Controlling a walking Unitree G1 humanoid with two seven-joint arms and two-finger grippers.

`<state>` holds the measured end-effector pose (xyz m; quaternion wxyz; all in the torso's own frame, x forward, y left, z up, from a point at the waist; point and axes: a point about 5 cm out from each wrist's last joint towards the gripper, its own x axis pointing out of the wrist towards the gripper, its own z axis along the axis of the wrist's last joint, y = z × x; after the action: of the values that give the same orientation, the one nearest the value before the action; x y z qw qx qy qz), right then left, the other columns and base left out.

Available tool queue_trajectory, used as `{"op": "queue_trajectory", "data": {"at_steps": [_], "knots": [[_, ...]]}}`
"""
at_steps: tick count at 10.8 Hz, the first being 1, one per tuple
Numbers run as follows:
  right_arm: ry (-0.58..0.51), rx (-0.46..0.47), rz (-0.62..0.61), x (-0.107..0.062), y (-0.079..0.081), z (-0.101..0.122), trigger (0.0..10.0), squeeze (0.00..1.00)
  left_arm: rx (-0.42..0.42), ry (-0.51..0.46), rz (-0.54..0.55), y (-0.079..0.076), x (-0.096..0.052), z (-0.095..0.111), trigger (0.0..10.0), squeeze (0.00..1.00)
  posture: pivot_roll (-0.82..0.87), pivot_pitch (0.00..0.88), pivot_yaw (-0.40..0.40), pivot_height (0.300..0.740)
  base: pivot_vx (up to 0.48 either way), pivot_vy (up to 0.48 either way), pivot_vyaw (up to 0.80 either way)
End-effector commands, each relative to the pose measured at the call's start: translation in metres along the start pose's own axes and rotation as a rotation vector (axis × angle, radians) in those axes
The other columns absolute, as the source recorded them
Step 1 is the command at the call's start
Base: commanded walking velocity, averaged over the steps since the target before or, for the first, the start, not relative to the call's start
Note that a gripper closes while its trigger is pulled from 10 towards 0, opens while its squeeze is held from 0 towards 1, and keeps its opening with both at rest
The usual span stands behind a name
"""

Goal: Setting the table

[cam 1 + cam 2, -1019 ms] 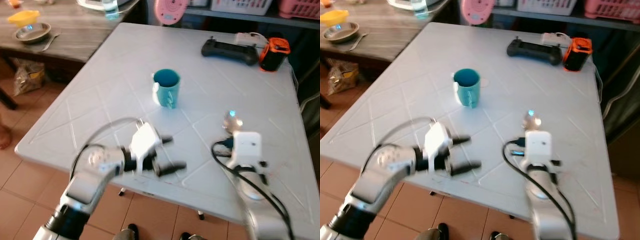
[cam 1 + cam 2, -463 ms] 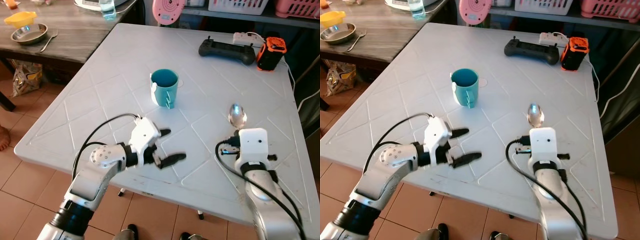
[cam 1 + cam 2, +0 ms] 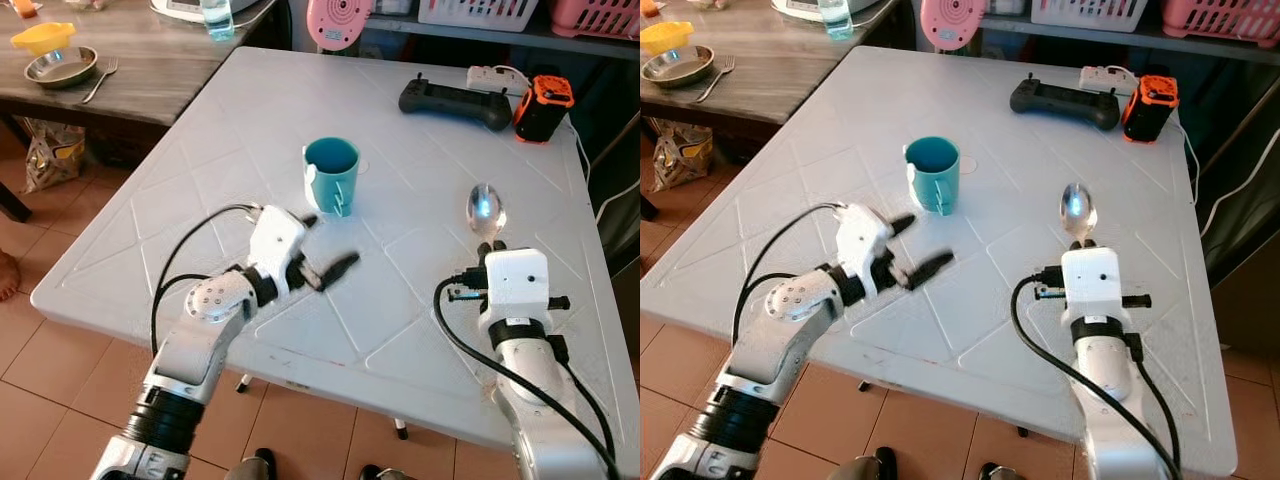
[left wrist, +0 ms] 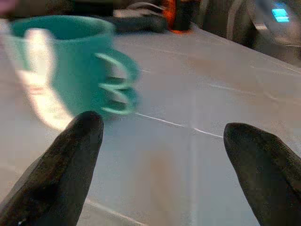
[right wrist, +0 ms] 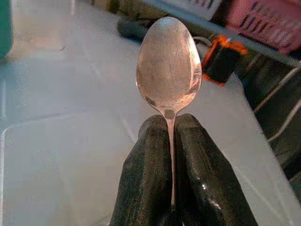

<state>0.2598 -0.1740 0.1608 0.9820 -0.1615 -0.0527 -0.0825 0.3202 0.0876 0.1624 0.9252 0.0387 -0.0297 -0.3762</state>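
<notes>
My right pincer (image 5: 171,141) is clamped on a spoon (image 5: 168,66), bowl pointing far, over the right of the white table (image 3: 200,110). My left pincer (image 3: 318,255) gapes wide and empty, just near of the teal mug (image 3: 331,172).

Soft daylight fills the head views evenly, and the white table (image 3: 420,290) looks bright with weak shadows. The left wrist view is blurred, especially the teal cup (image 4: 66,66). The spoon (image 5: 168,66) bowl shows dull glare.
</notes>
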Motion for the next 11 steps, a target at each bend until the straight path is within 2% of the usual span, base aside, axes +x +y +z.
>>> {"op": "queue_trajectory", "data": {"at_steps": [1, 2, 3, 4, 5, 7, 9, 11], "knots": [[-0.079, -0.01, -0.055, -0.002, -0.005, 0.013, 1.3, 0.0, 0.002, -0.02, 0.073, 0.006, 0.0, 0.002, 10.0, 0.0, 0.11, 0.149, 0.006, 0.74, 0.0, 0.0, 0.0], [-0.083, 0.013, -0.075, -0.002, -0.008, 0.014, 5.8, 0.0, -0.008, -0.039, 0.115, 0.01, 0.001, 0.003, 10.0, 0.0, 0.1, 0.141, -0.002, 0.74, 0.0, 0.0, 0.0], [-0.091, -0.008, -0.093, -0.004, -0.011, 0.015, 5.7, 0.0, -0.007, -0.076, 0.197, 0.018, 0.0, 0.005, 10.0, 0.0, 0.1, 0.132, -0.007, 0.74, 0.0, 0.0, 0.0], [-0.088, -0.002, -0.102, -0.005, -0.013, 0.013, 10.0, 0.0, -0.014, -0.099, 0.275, 0.025, -0.001, 0.006, 10.0, 0.0, 0.09, 0.118, -0.018, 0.74, 0.0, 0.0, 0.0], [-0.08, 0.018, -0.113, -0.006, -0.016, 0.012, 10.0, 0.0, -0.024, -0.105, 0.322, 0.029, -0.003, 0.004, 10.0, 0.0, 0.08, 0.108, -0.027, 0.74, 0.0, 0.0, 0.0], [-0.064, 0.044, -0.135, -0.002, -0.021, 0.012, 10.0, 0.0, -0.051, -0.087, 0.321, 0.025, -0.002, -0.005, 10.0, 0.0, 0.08, 0.102, -0.034, 0.74, 0.0, 0.0, -0.24], [-0.064, 0.055, -0.141, -0.002, -0.021, 0.011, 10.0, 0.0, -0.071, -0.083, 0.322, 0.023, 0.0, -0.007, 10.0, 0.0, 0.08, 0.104, -0.031, 0.74, 0.0, 0.0, -0.73], [-0.065, 0.065, -0.139, -0.003, -0.02, 0.012, 10.0, 0.0, -0.078, -0.084, 0.338, 0.026, 0.001, -0.006, 10.0, 0.0, 0.07, 0.109, -0.031, 0.74, 0.0, 0.0, 0.0]]}}
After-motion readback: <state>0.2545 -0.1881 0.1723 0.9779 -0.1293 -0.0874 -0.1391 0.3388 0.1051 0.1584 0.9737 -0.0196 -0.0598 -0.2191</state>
